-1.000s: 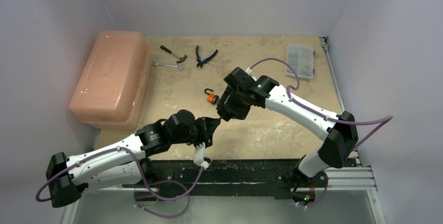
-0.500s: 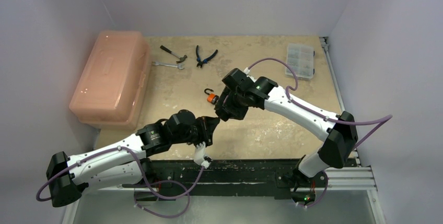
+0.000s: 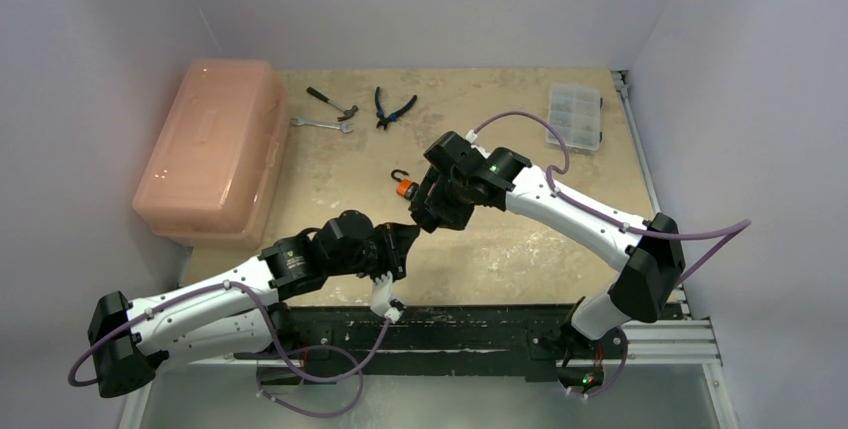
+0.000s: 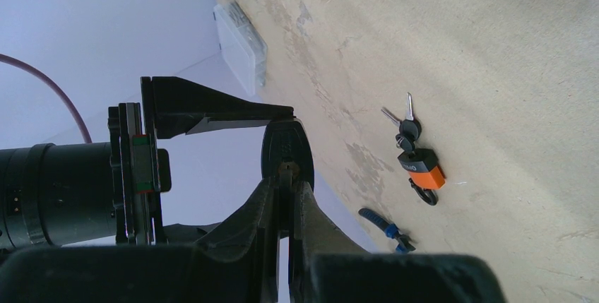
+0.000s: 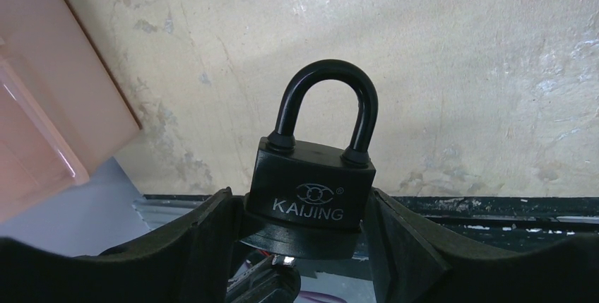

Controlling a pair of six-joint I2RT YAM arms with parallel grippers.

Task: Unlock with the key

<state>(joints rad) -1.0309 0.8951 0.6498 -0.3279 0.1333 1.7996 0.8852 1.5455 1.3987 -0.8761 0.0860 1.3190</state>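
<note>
We've got the right gripper [image 5: 302, 208] with jaws spread wide, clamping the black padlock [image 5: 309, 176] near the orange padlock [image 4: 422, 167]; left gripper [image 4: 285, 184] jaws pinch the key [image 4: 287, 149] tight.

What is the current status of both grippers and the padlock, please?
Right gripper holds black padlock, shackle closed. Left gripper shut on key at its base. Orange padlock on table, clear of both.

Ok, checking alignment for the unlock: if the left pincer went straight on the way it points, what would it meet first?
Probably the underside of the black padlock clamped in the right pincer: the shut left pincer points straight at it from close by. Depth is unclear.
</note>
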